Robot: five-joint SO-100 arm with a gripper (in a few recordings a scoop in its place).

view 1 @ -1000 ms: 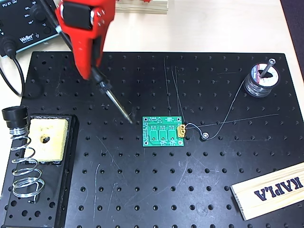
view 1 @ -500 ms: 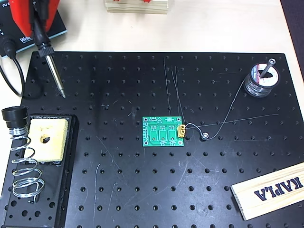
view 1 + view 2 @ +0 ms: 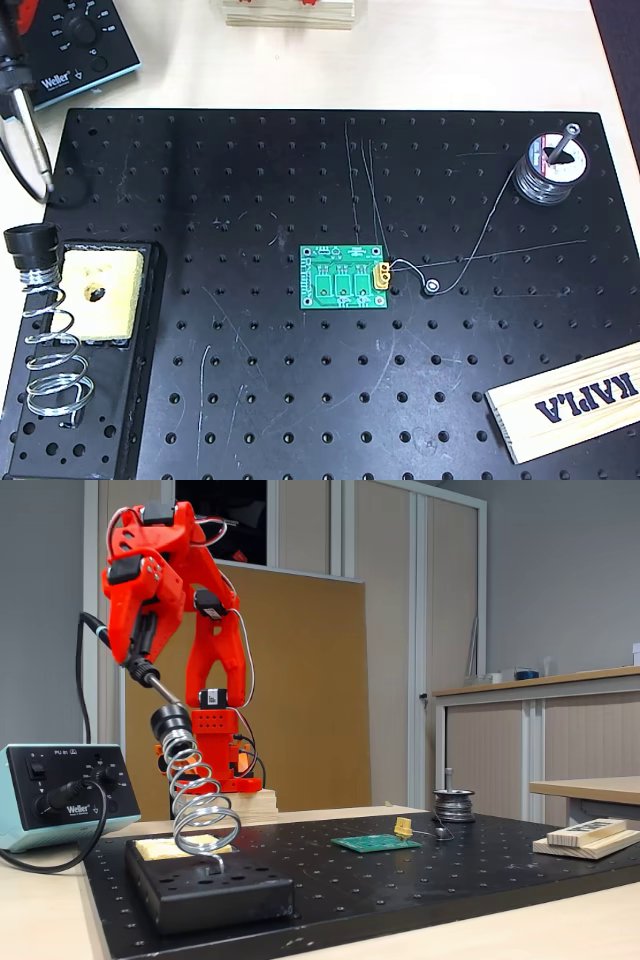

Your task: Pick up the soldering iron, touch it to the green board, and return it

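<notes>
1. Red two-finger gripper point(image 3: 140, 655) of the red SO-100 arm hangs high above the left end of the table in the fixed view, jaws clamped on the handle of the long slim black soldering iron point(image 3: 150, 677), whose black cord loops up behind the arm.
2. Thin metal tip of the iron slants down to the right, its end close to the black collar at the top of the silver coil-spring holder point(image 3: 200, 810); whether the two touch cannot be told.
3. Overhead, the iron point(image 3: 30, 140) shows at the left edge, tip pointing down over the top left corner of the large black perforated plate point(image 3: 250, 400).
4. Small square green printed circuit board point(image 3: 344, 278) with white markings lies flat near the plate's centre, well apart from the iron, a yellow connector point(image 3: 382, 274) at its right edge.
5. Thin wire runs from beside the connector to a silver solder spool point(image 3: 549, 170) at the plate's upper right.
6. Yellow sponge point(image 3: 98, 293) with a hole in it sits in a black tray point(image 3: 130, 420) at the lower left, beside the coil holder.
7. Teal and black soldering station point(image 3: 62, 795) reads "Weller" on its front panel.
8. Pale wooden plank point(image 3: 570, 400) at the lower right bears the word "KAPLA", upside down in the overhead view.
</notes>
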